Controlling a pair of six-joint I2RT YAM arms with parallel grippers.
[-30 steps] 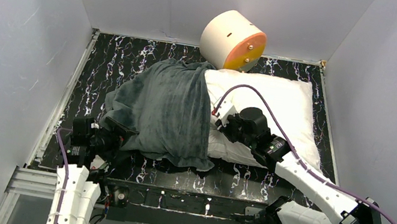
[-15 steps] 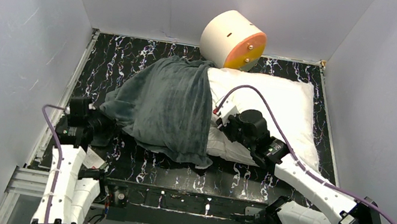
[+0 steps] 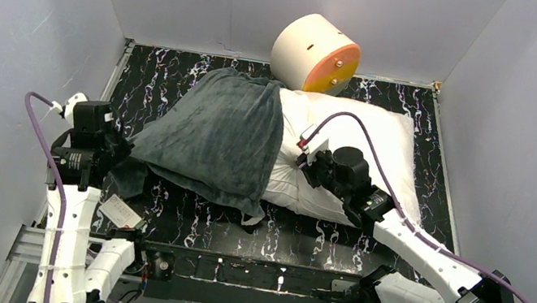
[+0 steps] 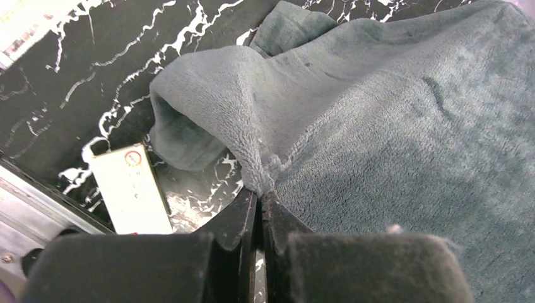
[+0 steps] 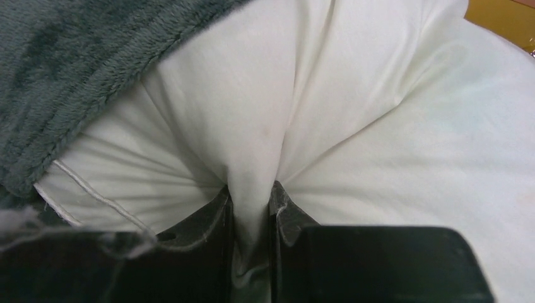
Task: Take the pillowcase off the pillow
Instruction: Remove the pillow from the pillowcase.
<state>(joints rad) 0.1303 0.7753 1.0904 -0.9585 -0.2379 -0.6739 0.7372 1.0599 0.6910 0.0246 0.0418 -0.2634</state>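
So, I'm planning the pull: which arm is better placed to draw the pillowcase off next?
Left, probably. The left claw is shut on a fold of the pillowcase, on the side away from the exposed pillow. The right claw pinches the pillow itself, better for anchoring.

Dark grey plush pillowcase [image 3: 214,134] covering left half of plump white pillow [image 3: 369,148], mid-table

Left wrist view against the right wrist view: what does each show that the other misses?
Left wrist only: the left gripper pinching a fold of the pillowcase, and a white label card on the black marbled table. Right wrist only: the right gripper clamped on a pleat of the pillow, and the orange cylinder in the corner. Both: the pillowcase's grey plush.
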